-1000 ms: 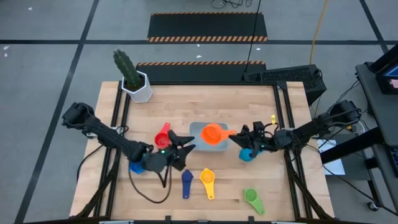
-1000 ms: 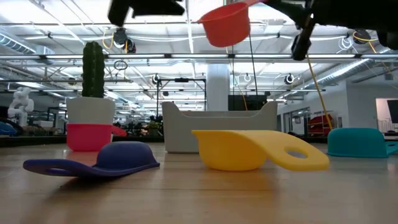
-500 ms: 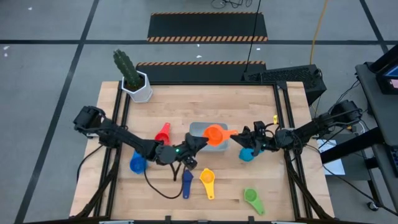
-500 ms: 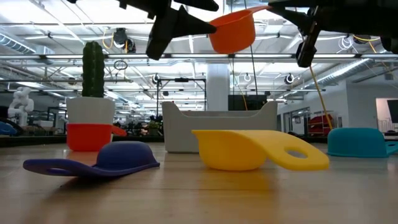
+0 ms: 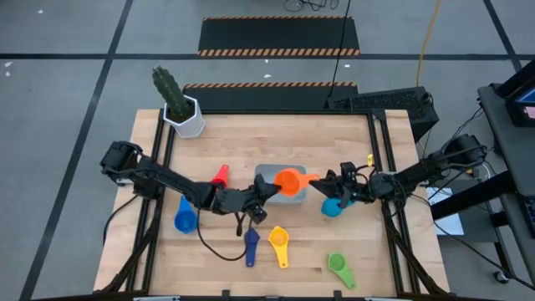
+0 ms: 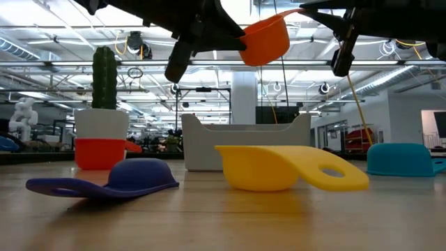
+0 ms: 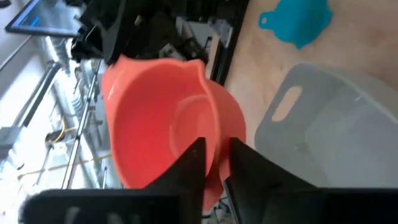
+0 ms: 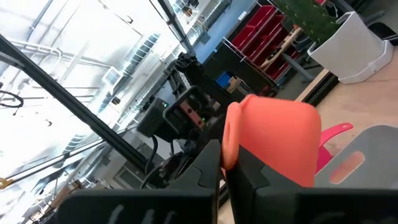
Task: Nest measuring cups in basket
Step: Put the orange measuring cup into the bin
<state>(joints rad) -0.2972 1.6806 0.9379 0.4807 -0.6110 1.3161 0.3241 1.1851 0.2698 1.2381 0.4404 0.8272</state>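
Observation:
The orange measuring cup (image 5: 289,180) hangs mouth up over the pale grey basket (image 5: 266,173), and both grippers are shut on it. My left gripper (image 5: 272,187) comes from the table's left to its bowl. My right gripper (image 5: 320,179) comes from the right to its handle. On the wooden table lie the red cup (image 5: 219,176), the blue cup (image 5: 184,219), the navy cup (image 5: 252,244), the yellow cup (image 5: 278,242), the green cup (image 5: 339,267) and the light blue cup (image 5: 332,207). The navy and light blue cups lie mouth down. My left gripper has the orange cup's bowl wall (image 7: 217,140) between its fingers, one finger (image 7: 194,160) inside the bowl and one outside. It reaches in about level from the table's left. My right gripper pinches the cup's flat handle (image 8: 227,138) between its two fingers, coming from the table's right. The cup is clear of the basket, slightly tilted.
A white pot with a cactus (image 5: 185,117) stands at the table's far left corner. Black cables trail from the left arm over the table's near left part. The loose cups lie around the basket, mostly on its near side.
My left gripper has moved toward the table's right, up to the orange cup, and has shut on its bowl wall. The cup has stayed over the basket in my right gripper and has tipped a little.

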